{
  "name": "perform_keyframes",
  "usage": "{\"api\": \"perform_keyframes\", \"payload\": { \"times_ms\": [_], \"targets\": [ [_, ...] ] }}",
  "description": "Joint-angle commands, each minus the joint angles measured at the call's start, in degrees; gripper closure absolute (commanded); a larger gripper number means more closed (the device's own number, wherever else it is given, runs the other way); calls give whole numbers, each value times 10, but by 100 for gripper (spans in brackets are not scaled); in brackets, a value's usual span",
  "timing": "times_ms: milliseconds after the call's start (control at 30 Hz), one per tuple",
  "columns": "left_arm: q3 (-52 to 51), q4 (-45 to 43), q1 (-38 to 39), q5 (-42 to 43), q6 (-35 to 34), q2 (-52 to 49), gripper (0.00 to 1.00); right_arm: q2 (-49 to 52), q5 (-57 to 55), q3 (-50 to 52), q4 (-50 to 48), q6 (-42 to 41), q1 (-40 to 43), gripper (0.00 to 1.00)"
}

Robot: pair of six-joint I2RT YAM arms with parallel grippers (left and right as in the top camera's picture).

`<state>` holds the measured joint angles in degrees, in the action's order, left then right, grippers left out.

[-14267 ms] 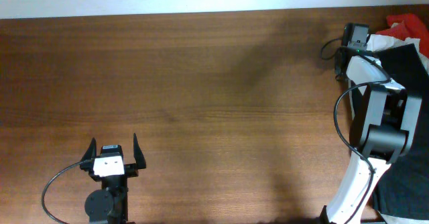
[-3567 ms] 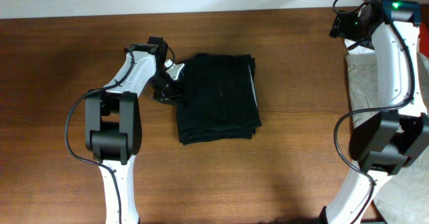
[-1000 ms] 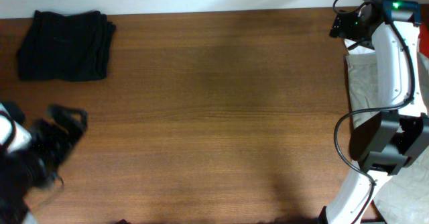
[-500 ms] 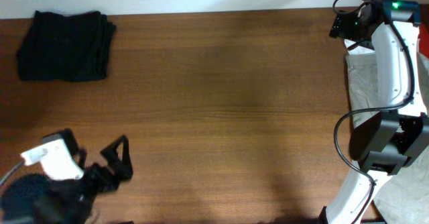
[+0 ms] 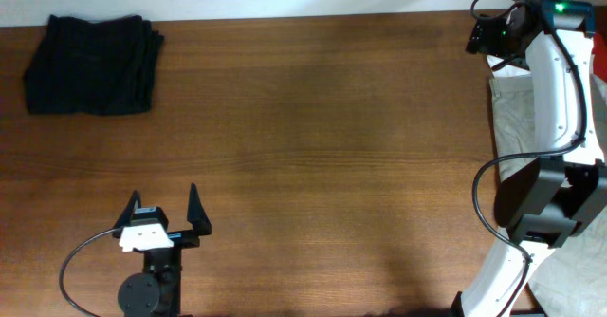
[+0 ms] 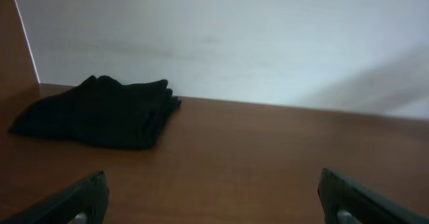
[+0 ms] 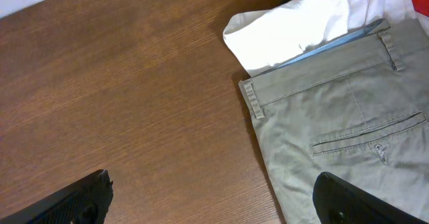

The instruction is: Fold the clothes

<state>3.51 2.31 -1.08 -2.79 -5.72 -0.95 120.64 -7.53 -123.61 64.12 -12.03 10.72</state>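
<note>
A folded black garment [image 5: 92, 64] lies at 10 o'clock on the worktop [image 5: 313, 146]. It is well apart from the left claw [image 5: 162, 201] at 7 o'clock, which is released and holds nothing. The right claw [image 7: 211, 187], at 2 o'clock, is also spread wide, above khaki trousers [image 7: 342, 123] and a white cloth [image 7: 288, 33].

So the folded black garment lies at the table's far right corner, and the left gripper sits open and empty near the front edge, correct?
No. The overhead view shows the folded black garment at the far left corner, not the right. The left gripper does sit open and empty near the front edge.
</note>
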Motion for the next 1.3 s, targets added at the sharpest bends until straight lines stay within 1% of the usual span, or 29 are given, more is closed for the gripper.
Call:
{"api": "perform_keyframes", "payload": {
  "times_ms": [0, 33, 100, 867, 1000, 1167, 1200, 1267],
  "targets": [
    [-31, 7, 3, 6, 84, 7, 1, -6, -7, -7, -1, -4, -2, 1],
    [-31, 22, 3, 4, 92, 7, 1, -6, -7, -7, -1, -4, -2, 1],
    [-30, 23, 3, 9, 106, 7, 1, -6, -7, -7, -1, -4, -2, 1],
    [-30, 23, 3, 9, 105, 7, 0, -11, -7, -7, 0, -4, -3, 1],
    [-30, 23, 3, 9, 105, 7, 1, -83, -7, -7, -1, -4, -24, 1],
    [-30, 23, 3, 9, 106, 6, 1, -221, -7, -7, -2, -4, -90, 1],
    [-30, 23, 3, 9, 106, 7, 1, -243, -11, -7, -13, -4, -98, 1],
    [-30, 23, 3, 9, 105, 6, 1, -296, -17, 0, 3, -4, -101, 1]
  ]
}}
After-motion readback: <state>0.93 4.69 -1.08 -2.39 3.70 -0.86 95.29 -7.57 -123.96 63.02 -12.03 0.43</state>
